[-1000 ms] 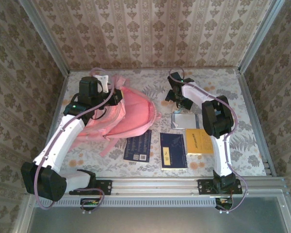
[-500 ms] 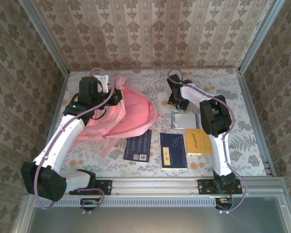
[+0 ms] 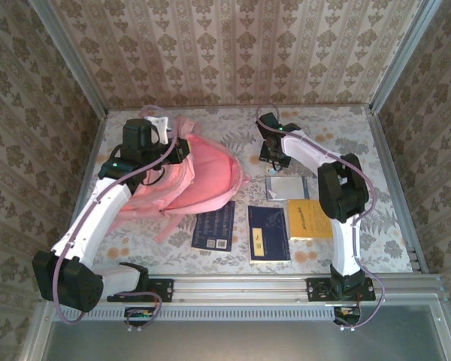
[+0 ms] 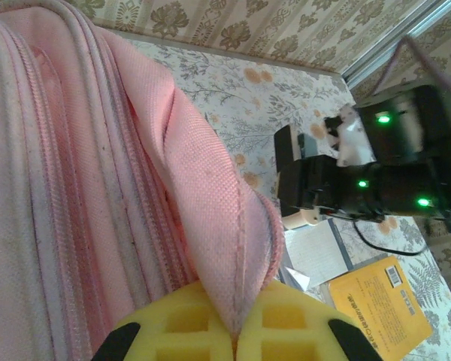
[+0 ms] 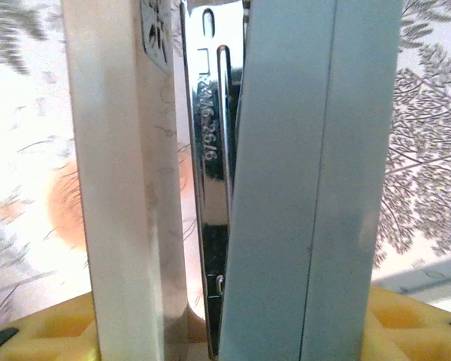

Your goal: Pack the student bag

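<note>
Fold of pink backpack pinched tight in left pincer; rest of it spreads beneath and beside. Stapler clamped in right pincer, flowered table behind.

The student bag — big, soft, pink — lies slumped flat at the left.

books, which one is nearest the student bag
The left dark blue book, beside the student bag; the other blue book and yellow book lie farther right.
</note>
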Robot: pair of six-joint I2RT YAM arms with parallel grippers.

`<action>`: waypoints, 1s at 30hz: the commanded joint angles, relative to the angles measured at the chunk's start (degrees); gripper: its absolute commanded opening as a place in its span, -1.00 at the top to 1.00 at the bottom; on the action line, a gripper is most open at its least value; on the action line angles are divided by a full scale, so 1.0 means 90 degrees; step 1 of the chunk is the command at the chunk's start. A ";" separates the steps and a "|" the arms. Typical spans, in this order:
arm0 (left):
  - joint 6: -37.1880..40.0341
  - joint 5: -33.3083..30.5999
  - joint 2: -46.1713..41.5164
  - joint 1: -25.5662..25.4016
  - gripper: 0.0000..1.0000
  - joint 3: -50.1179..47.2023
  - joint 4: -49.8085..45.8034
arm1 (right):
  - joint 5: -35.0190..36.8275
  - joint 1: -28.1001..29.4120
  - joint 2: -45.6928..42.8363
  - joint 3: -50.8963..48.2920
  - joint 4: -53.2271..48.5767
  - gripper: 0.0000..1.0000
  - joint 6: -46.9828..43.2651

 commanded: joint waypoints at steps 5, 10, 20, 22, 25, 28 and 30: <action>0.0328 -0.0182 -0.0332 0.0013 1.00 0.0504 -0.0287 | 0.0300 0.0446 -0.1207 -0.0588 0.0350 -0.03 -0.0619; 0.0352 0.0212 -0.0517 0.0229 1.00 0.0569 -0.0428 | -0.0150 0.0629 -0.1924 -0.1263 0.0889 -0.02 -0.0822; 0.0378 0.1503 -0.0568 0.0626 1.00 0.0945 -0.0609 | -0.1656 0.1543 -0.2584 -0.1883 0.2141 0.03 -0.1155; 0.0368 0.1678 -0.0542 0.0638 1.00 0.1013 -0.0603 | -0.1850 0.1805 -0.2437 -0.1738 0.2255 0.03 -0.1166; 0.0391 0.2140 -0.0522 0.0639 1.00 0.1096 -0.0667 | -0.2106 0.2092 -0.2058 -0.1360 0.2250 0.03 -0.1162; 0.0294 0.2314 -0.0560 0.0639 1.00 0.1083 -0.0573 | -0.2389 0.2257 -0.1595 -0.1031 0.2275 0.03 -0.1055; 0.0207 0.2452 -0.0578 0.0639 1.00 0.1068 -0.0465 | -0.2601 0.2320 -0.1265 -0.0779 0.2289 0.03 -0.0979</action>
